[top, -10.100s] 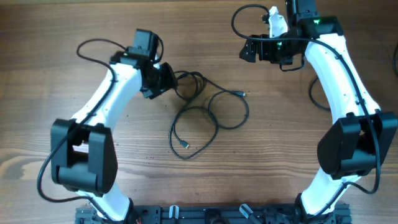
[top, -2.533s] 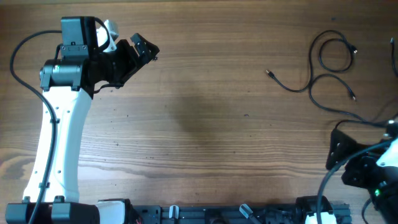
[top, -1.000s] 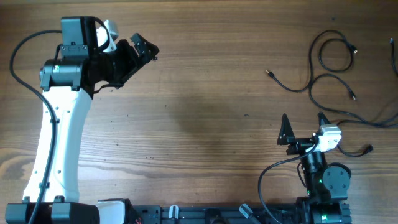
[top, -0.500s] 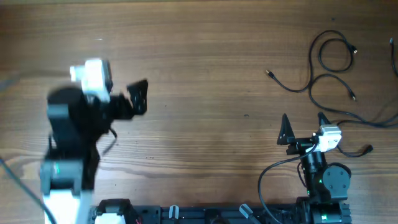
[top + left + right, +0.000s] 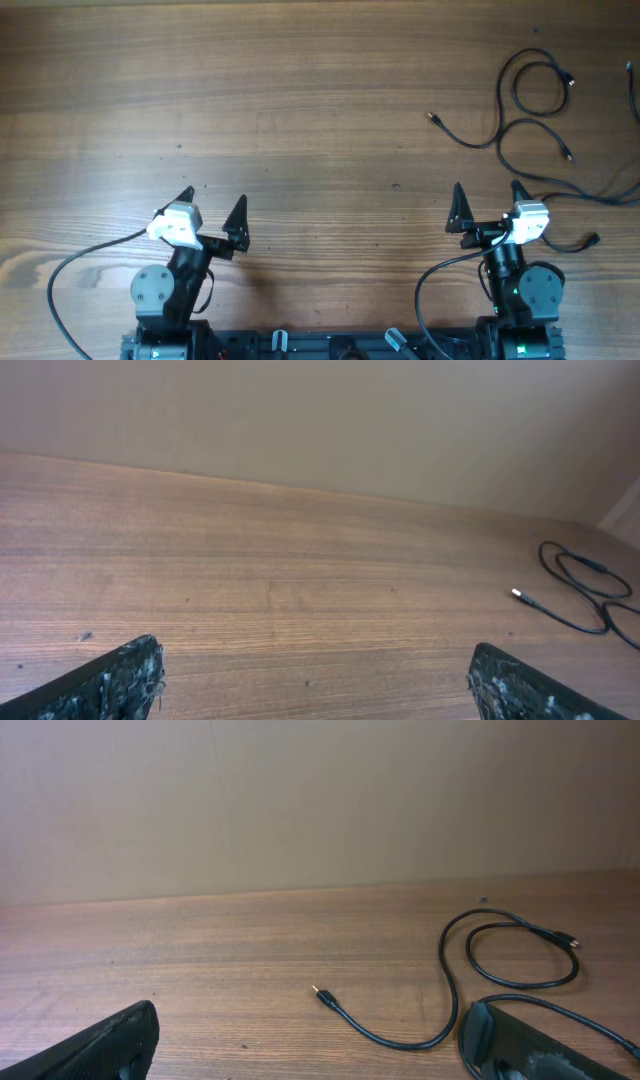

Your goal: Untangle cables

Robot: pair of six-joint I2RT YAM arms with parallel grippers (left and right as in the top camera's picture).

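Both arms sit folded back at the near edge of the table (image 5: 320,90), a pose that reads as parked rather than working; the left gripper (image 5: 212,205) stands wide apart and holds nothing, and the right gripper (image 5: 487,200) is likewise spread and empty; the cables (image 5: 528,122) lie well apart from the left gripper but reach close to the right one, in the far right corner, laid out in loose open loops with small plugs at their free ends, which suggests the sorting is largely done; the right wrist view shows one cord (image 5: 447,982) curving up into a single flat ring, and the left wrist view catches only a stretch of it (image 5: 548,612) far off to the side; the cords run off the right edge of the overhead view, so whether any crossing remains there cannot be told; a thin dark lead just beside the right arm may be its own wiring or another cord, too small to say.
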